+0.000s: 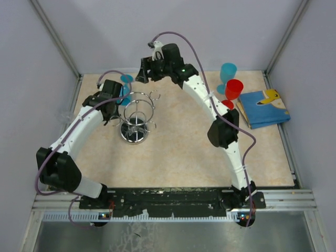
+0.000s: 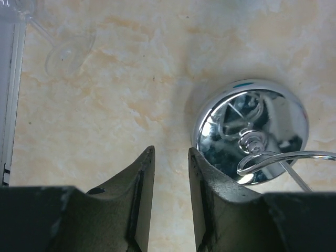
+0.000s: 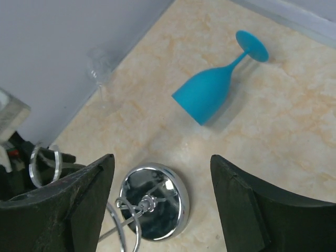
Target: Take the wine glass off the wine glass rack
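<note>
**At centre frame, a rack with nothing hanging and two glasses lying loose**

Around the wine glass rack (image 1: 136, 131), in the middle of the top view, three possible ways to spoil the work.

First, hooking a wire loop. Left gripper (image 2: 170, 152) hanging just beside the round chrome base, fingers drawn close with only a narrow gap and nothing between. Any sideways sweep from there is likely to catch a looped arm and drag or tip the light stand.

Second, coming in too straight. Right gripper (image 3: 161, 163) spread wide behind the rack, holding nothing. Moving in without aiming would probably strike the loops or the central post.

Third, rolling or bumping. Both glasses lie on their sides, so probably easy to set rolling with a light touch. Clear one hard to notice, so at risk of being hit by the left arm.

About the task's thing: no glass seen hanging from the loops in any view, so probably off the rack already. Impossible to say which of the two belongs to the task.

Blue wine glass (image 3: 207, 97): opaque, smooth, found in the upper right of the right wrist view, bowl turned toward the rack, foot pointing away, apart from the base.

Clear wine glass (image 2: 65, 52): almost invisible, only thin stem and round foot showing in the upper left of the left wrist view, near the table edge and well apart from the rack.
</note>
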